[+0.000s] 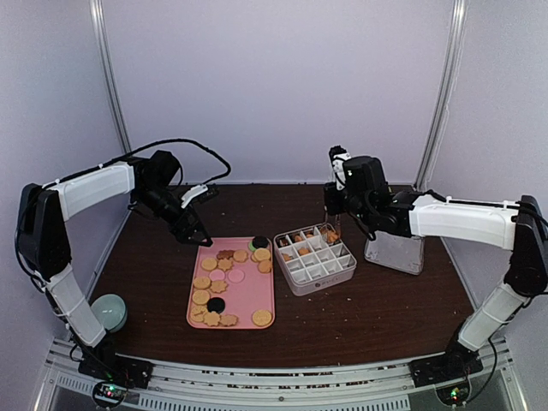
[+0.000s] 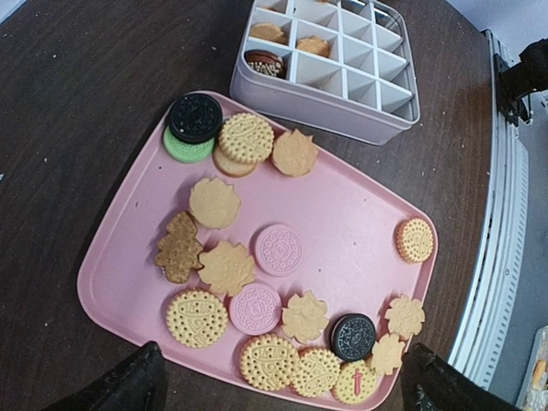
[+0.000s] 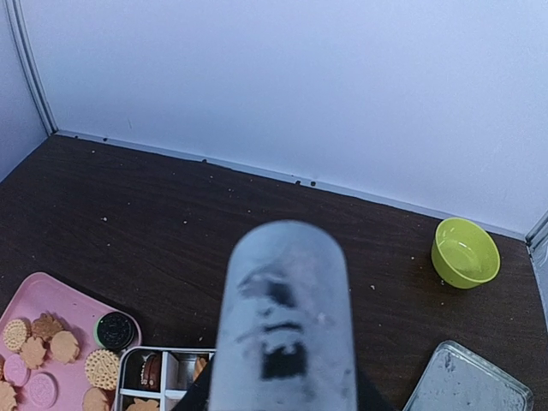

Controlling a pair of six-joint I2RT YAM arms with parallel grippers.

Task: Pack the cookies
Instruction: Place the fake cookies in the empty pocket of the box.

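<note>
Far left, a pale green bowl [image 1: 110,311] sits by the near table edge, and only the overhead view catches it. Next, the left gripper [image 1: 192,229] hovers off the far-left corner of the pink tray [image 1: 244,297]. Its own camera shows both fingers [image 2: 137,384] spread to the bottom corners, jaws wide open with nothing between them. The cookies [image 2: 246,137] lie scattered on that tray, and that close view also shows a few in compartments of the divided box [image 1: 318,272] just right of it. Over the box's far corner is the right gripper [image 1: 332,208]. Its wrist view is blocked by a blurred grey shape [image 3: 287,317], but the jaws stand partly open. A clear lid [image 1: 395,253] lies right of the box, and only the right wrist view finds a yellow-green bowl [image 3: 465,251] near the back wall. The table [image 1: 385,308] is dark brown and crumb-speckled, with plain pale walls [image 1: 274,86] around it.
</note>
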